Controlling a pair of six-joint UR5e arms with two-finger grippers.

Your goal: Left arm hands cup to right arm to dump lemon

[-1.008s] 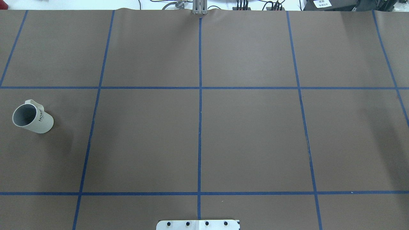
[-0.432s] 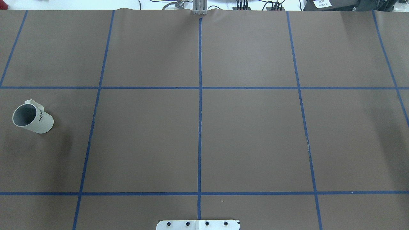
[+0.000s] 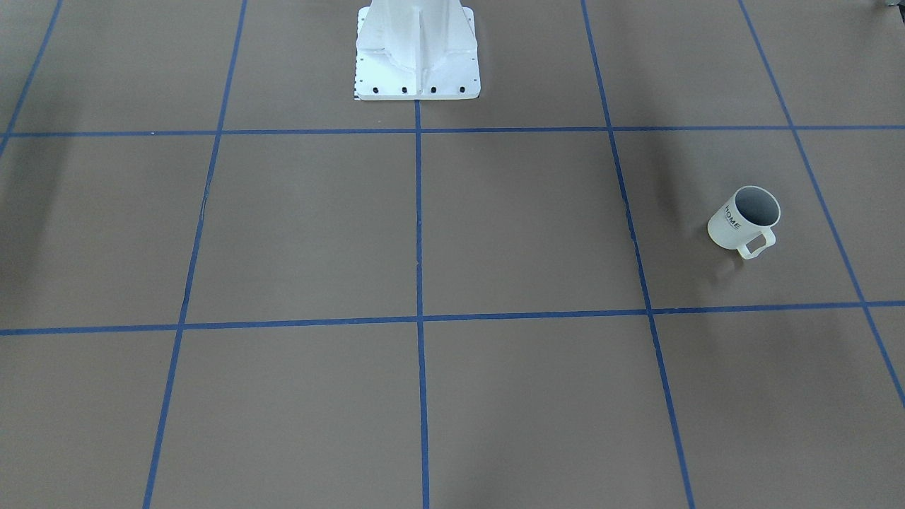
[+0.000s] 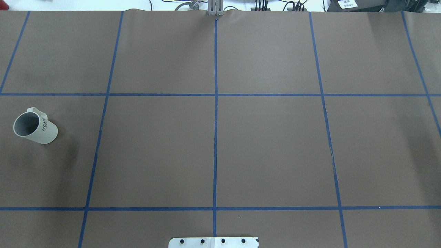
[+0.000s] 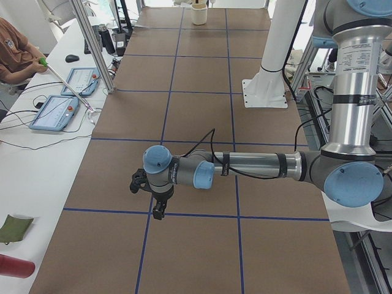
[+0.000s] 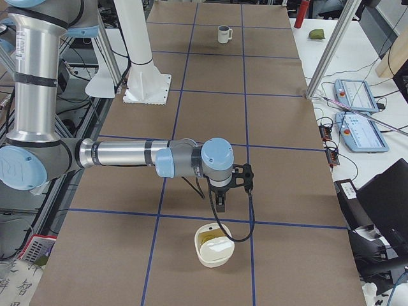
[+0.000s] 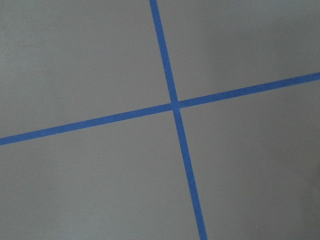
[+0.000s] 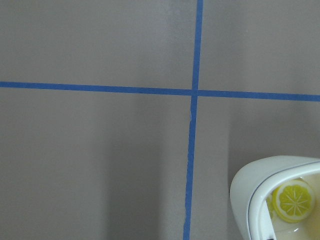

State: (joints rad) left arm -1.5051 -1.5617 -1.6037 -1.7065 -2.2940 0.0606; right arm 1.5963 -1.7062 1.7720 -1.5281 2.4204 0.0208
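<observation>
The cup (image 4: 34, 127), a white mug lettered "HOME", stands upright far out on my left side of the table, also in the front view (image 3: 742, 223), and what shows of its inside is plain grey. The lemon (image 8: 294, 200) lies in a white bowl (image 6: 213, 244) at the table's right end. My left gripper (image 5: 157, 211) hangs over a tape crossing, far from the cup. My right gripper (image 6: 220, 203) hangs just beyond the bowl. Both grippers show only in the side views, so I cannot tell whether they are open or shut.
The robot's white base plate (image 3: 417, 71) sits at mid-table. Blue tape lines (image 4: 215, 137) grid the brown cover. A seated person (image 5: 15, 46) holding a long stick, two tablets (image 5: 55, 111) and a frame post (image 5: 92, 46) flank the operators' side.
</observation>
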